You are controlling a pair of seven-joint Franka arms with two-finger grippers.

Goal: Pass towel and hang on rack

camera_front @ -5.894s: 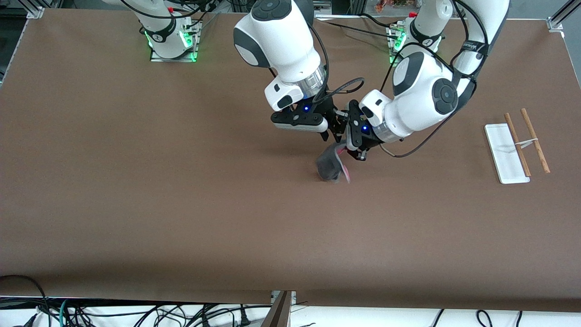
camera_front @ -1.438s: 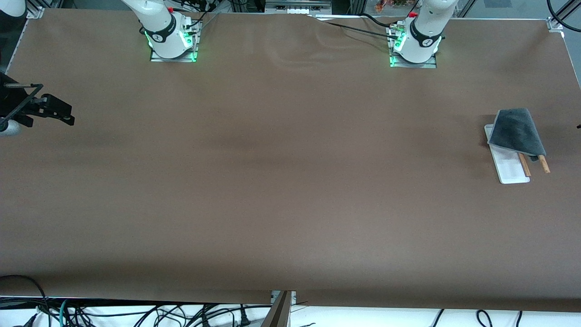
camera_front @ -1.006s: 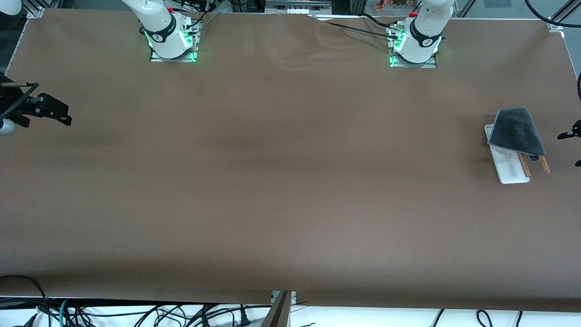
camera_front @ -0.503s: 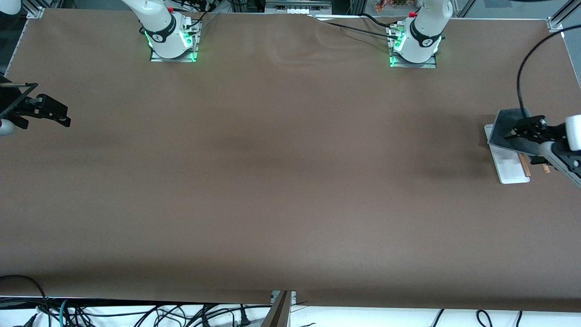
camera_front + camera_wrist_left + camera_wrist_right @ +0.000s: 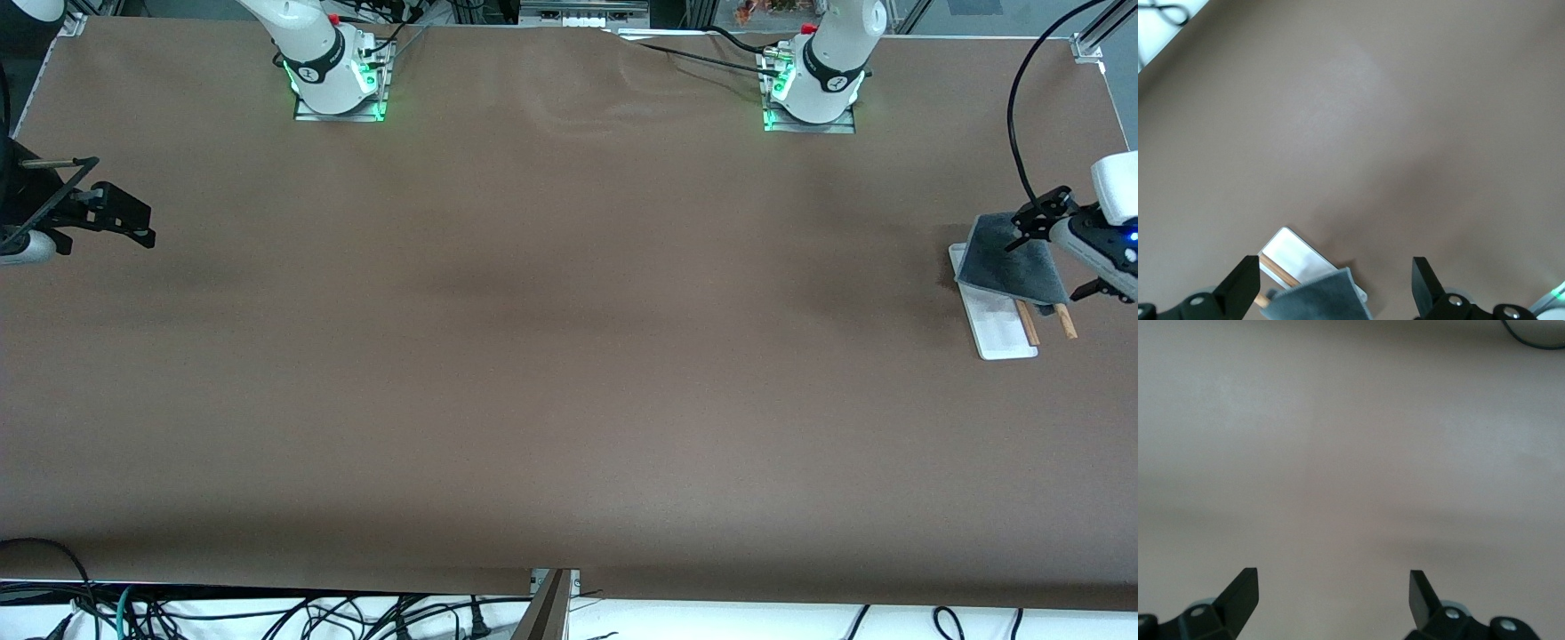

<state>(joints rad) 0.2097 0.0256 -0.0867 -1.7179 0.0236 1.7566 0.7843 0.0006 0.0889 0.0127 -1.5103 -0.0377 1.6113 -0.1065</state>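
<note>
From my left wrist camera I see the left gripper [image 5: 1336, 288] with its jaws wide apart, holding nothing. Between them, lower down, the dark grey towel [image 5: 1317, 300] lies over the rack [image 5: 1293, 254], whose white base shows beside it on the brown desk [image 5: 1358, 120].

L pincer [image 5: 1058, 252] open, empty, raised; R pincer [image 5: 102, 213] open, empty, arm waits.

The bench [image 5: 533, 356] is a plain, even brown. The towel [image 5: 1009, 258] shows dark grey with a pale grey edge. The rack [image 5: 1000, 333] has a white base and two light-brown wooden rods. Both the left tool [image 5: 1058, 253] and the right tool [image 5: 116, 213] are black, on white arms.
</note>
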